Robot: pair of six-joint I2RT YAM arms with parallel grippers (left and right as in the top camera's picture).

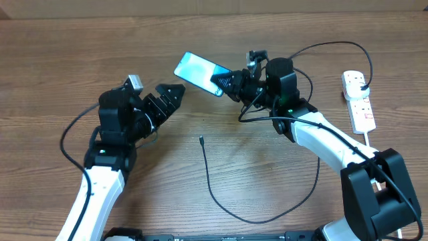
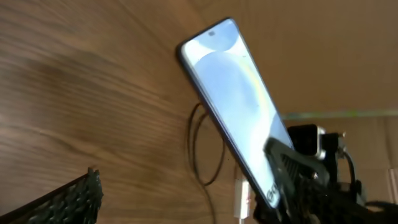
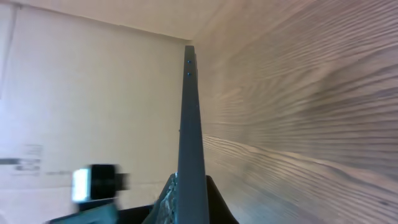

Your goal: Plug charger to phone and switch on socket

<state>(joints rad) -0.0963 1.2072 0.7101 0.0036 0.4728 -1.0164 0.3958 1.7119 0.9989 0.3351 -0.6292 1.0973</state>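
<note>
Overhead: charger (image 1: 207, 175) lies loose on the tabletop (image 1: 67, 67) between the two arms. It loops near the front edge, and its small connector tip points away from us, touching nothing.

Left hand (image 1: 170, 99): jaws spread wide, empty, hovering just left of the phone (image 1: 199, 72) and aimed at it. In the left wrist view, one ribbed finger (image 2: 68, 199) shows at the lower left corner, clear of everything.

Right hand (image 1: 227, 84): clamped on one end of the phone, which is held off the tabletop and tilted, with the lit screen up and the free end toward the left hand. The left wrist view confirms the fingers (image 2: 292, 174) pinching the phone (image 2: 236, 93) at its lower end. The right wrist view shows the phone (image 3: 189, 137) edge-on between its fingers.

Socket (image 1: 358, 100): flat on the tabletop at far right, well apart from both hands. A thin black lead meets its far end. We cannot tell the switch position.
</note>
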